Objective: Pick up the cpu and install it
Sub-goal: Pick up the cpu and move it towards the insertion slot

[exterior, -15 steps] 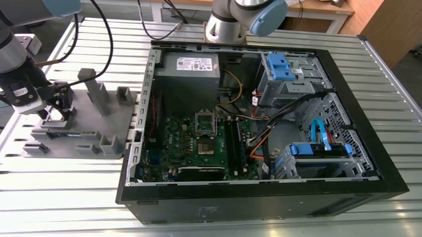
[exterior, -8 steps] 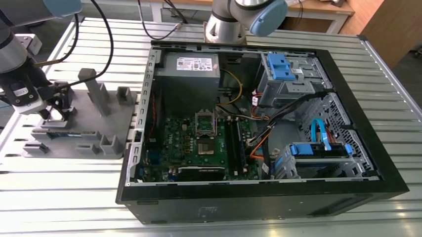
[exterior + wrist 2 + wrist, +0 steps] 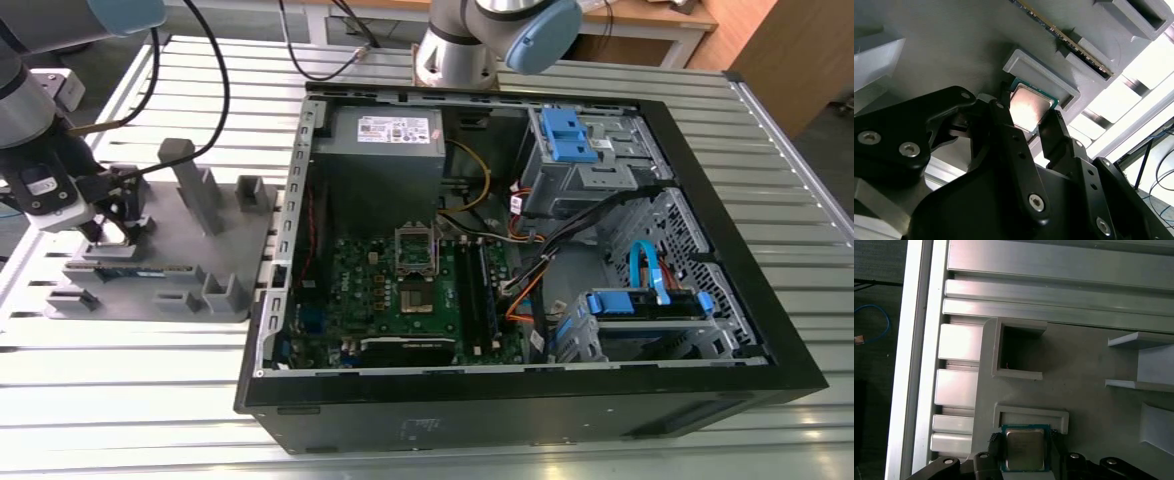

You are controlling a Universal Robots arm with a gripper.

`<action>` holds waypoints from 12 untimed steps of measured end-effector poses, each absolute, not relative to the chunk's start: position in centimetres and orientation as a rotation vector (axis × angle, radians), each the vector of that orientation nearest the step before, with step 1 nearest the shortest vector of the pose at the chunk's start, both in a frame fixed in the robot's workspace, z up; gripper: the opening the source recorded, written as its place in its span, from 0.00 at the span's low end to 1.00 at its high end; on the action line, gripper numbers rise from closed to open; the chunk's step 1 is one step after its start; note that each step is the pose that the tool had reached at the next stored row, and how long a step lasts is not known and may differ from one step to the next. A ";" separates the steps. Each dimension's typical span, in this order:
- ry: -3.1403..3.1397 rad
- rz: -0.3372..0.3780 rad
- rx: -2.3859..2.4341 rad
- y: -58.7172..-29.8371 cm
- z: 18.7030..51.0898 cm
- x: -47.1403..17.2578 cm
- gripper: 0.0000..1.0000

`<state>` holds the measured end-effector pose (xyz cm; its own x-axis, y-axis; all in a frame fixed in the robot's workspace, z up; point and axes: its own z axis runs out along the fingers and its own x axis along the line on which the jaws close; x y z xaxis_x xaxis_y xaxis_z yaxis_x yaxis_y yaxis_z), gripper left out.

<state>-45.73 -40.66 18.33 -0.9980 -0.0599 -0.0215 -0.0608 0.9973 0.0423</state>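
Two opposite edges of the cpu [image 3: 1025, 449] are between the open pincer's fingers; chip lies flat on the grey tray [image 3: 174, 250] on the counter [image 3: 120, 400], just beside a raised lip [image 3: 1031, 415]; my read: light, stiff, slick lid, fragile underside; hold by the edges only, keep level.

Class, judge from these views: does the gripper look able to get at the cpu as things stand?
Probably yes: the gripper sits right at the cpu, which lies uncovered on the grey tray, with nothing between them.
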 end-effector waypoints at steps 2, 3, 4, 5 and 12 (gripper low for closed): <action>3.119 0.067 -0.094 -40.7 18.3 -45.7 0.48; 3.119 0.067 -0.094 -40.7 18.3 -45.7 0.47; 3.119 0.067 -0.094 -40.7 18.3 -45.7 0.47; 3.119 0.067 -0.094 -40.7 18.3 -45.7 0.47; 3.119 0.067 -0.094 -40.7 18.8 -45.7 0.47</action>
<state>-45.72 -40.66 18.83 -0.9980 -0.0599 -0.0214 -0.0608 0.9973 0.0421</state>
